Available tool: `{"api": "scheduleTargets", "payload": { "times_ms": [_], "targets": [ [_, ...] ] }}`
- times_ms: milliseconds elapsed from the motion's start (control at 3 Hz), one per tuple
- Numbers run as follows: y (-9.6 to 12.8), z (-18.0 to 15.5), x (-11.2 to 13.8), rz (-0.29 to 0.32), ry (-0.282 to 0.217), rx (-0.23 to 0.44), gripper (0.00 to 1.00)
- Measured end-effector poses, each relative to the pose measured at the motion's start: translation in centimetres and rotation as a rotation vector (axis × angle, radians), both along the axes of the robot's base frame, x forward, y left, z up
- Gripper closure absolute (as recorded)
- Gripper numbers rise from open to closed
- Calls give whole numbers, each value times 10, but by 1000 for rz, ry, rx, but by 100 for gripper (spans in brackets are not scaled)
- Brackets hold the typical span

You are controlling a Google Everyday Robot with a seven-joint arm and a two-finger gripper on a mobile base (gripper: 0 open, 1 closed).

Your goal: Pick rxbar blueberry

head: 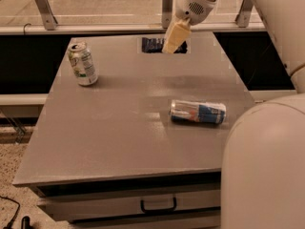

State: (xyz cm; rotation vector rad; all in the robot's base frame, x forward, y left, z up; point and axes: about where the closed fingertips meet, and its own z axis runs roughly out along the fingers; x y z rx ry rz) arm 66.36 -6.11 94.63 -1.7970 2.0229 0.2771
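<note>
gripper (174,36): above bench (124,128) far edge; open or clamped, cannot tell.
rxbar blueberry (152,45): at gripper tip, partly behind it, sticking out twd upright can (82,63).
long axis: along far edge.
arm: 1 only.

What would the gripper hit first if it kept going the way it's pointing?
Probably the table top, near the far edge of the table, though depth is unclear.
</note>
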Motion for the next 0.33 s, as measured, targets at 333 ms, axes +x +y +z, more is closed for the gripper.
{"api": "scheduleTargets", "payload": {
  "times_ms": [333],
  "targets": [
    [1, 1, 0, 1, -2, 2, 100]
  ]
}}
